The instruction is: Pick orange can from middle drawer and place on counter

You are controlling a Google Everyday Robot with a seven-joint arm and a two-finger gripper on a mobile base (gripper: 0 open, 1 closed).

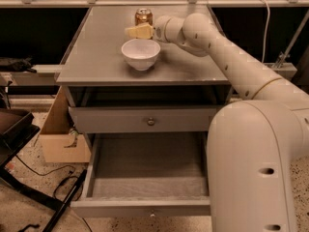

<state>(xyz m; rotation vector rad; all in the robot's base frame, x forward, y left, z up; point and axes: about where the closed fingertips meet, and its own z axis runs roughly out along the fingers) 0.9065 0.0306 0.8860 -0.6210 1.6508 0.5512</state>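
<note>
- Grey matte flat cabinet top, the counter (96,47), is carrying two objects: a small orange-brown drink can and a white round bowl.
- The small cylindrical orange can (143,16) with the silver top is standing upright towards the far edge of the counter, outside the drawer. Its lower part is sitting hidden behind the gripper, so its contact with the surface cannot be confirmed.
- The pale yellowish two-finger gripper (133,31) is hanging over the far half of the counter, pointing to the camera's left, directly in front of the can's base and just behind the bowl.
- The jaws are open and the can is released.
- The white round bowl (140,53) is resting on the counter nearer the camera than the can, close below the gripper.
- The cream-coloured jointed robot arm (227,52) is reaching in from the right across the counter, with the large rounded cream robot body (256,163) filling the lower right foreground.
- The wide grey wooden middle drawer (145,163) is standing pulled fully out, its wood-grain floor showing bare.
- The flat grey drawer front (111,121) above it is sitting partly open, showing a small round knob (150,122).
- A brown cardboard box (58,134) is sitting on the speckled floor to the cabinet's left, with black cables (53,182) lying near it.
</note>
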